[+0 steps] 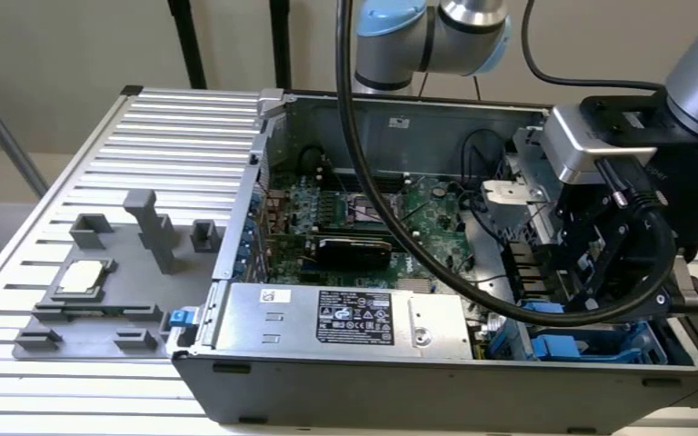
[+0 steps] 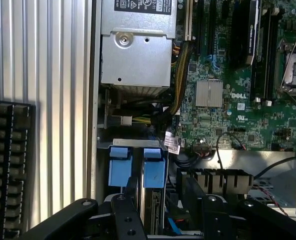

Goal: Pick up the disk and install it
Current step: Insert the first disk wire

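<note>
The disk (image 2: pixel 153 212) stands on edge in the drive bay at the corner of the open computer case (image 1: pixel 362 381). Its grey side and the blue carrier tab (image 2: pixel 154 167) show in the wrist view. My gripper (image 2: pixel 160 210) reaches down into that bay, with one black finger (image 2: pixel 125 212) against the disk's side and the other on its far side, open around it. In the exterior view the gripper (image 1: pixel 580 304) hangs low at the case's right end, above blue carrier plastic (image 1: pixel 563 349). A second blue carrier tab (image 2: pixel 120 167) sits in the neighbouring slot.
The grey power-supply box (image 1: pixel 337 313) lies along the case's front wall, close to the bay. The motherboard (image 1: pixel 373 213) fills the case floor, crossed by the arm's black cable (image 1: pixel 362 163). A grey fixture (image 1: pixel 94 300) with a square chip (image 1: pixel 83 277) stands on the slotted table at the exterior view's left.
</note>
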Robot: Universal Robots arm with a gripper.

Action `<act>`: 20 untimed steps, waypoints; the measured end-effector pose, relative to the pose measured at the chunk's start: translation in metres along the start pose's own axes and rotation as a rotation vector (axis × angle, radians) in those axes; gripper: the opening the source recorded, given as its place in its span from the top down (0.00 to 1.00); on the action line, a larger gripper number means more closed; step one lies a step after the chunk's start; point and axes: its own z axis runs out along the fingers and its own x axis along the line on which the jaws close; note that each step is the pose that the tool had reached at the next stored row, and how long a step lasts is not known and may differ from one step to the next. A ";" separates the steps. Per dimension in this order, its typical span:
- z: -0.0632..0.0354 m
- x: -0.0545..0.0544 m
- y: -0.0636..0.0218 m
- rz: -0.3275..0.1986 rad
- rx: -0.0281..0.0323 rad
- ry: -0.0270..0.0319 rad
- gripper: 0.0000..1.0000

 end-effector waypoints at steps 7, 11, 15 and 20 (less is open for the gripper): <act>-0.0138 -0.001 -0.0069 0.000 -0.0038 -0.0041 1.00; -0.0268 -0.001 -0.0206 0.000 -0.0084 -0.0068 1.00; -0.0281 -0.001 -0.0387 0.000 -0.0088 -0.0096 1.00; -0.0242 -0.002 -0.0582 0.000 -0.0089 -0.0094 1.00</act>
